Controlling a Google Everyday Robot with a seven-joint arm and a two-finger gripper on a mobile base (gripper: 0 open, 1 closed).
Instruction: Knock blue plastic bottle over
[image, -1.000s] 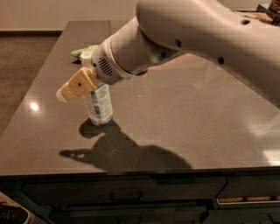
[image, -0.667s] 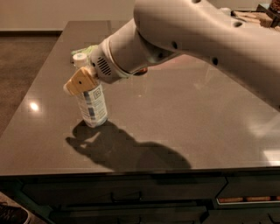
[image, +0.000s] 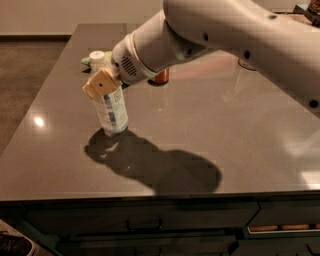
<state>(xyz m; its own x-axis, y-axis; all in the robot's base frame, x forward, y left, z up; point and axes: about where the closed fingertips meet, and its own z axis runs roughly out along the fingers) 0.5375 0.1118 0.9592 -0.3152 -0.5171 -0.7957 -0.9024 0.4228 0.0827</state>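
The blue plastic bottle (image: 114, 111) stands on the dark grey table (image: 210, 135), left of centre. It is clear and ribbed with a white-and-blue label, and it leans a little, top toward the far left. Its white cap (image: 96, 55) shows above the gripper. My gripper (image: 102, 84), tan-tipped on the end of the big white arm (image: 210, 35), is right against the bottle's upper part and covers its neck. A red soda can (image: 161, 76) stands farther back, mostly hidden behind the arm.
Something small and green (image: 87, 61) lies behind the bottle near the far left edge. A round dark object (image: 246, 64) sits at the far right behind the arm. The table's left edge and front edge are close to the bottle. Drawers run below the front edge.
The gripper has stayed against the bottle's top while the arm shifted. The bottle now leans, and its white cap shows above the gripper.
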